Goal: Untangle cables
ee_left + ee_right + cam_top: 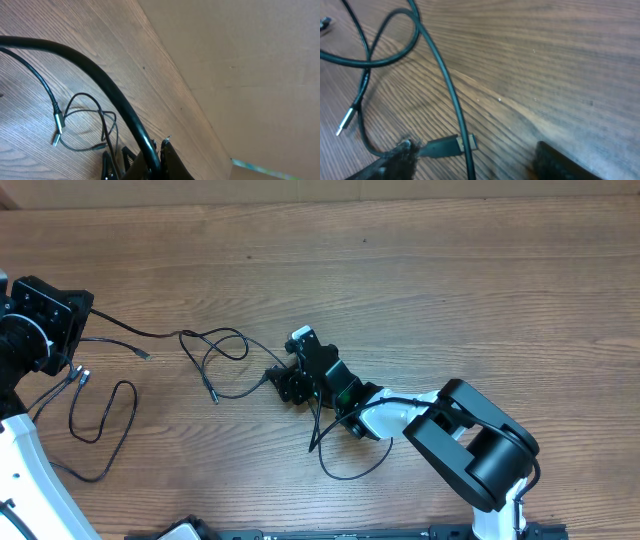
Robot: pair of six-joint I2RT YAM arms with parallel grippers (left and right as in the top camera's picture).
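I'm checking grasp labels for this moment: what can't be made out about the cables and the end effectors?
Left end effector: overhead, its own housing covers the fingers; left wrist view, the bottom edge cuts them off, so grip is unclear.
Right end effector: right wrist view, one finger is blurred and edge-cut; contact with the plug is unclear.
Cables: overhead, too thin to tell which lies on top at crossings.

Black cables (pixel 445 80) w/ silver plug tips (pixel 346 121), brown wood-grain table (pixel 450 280).
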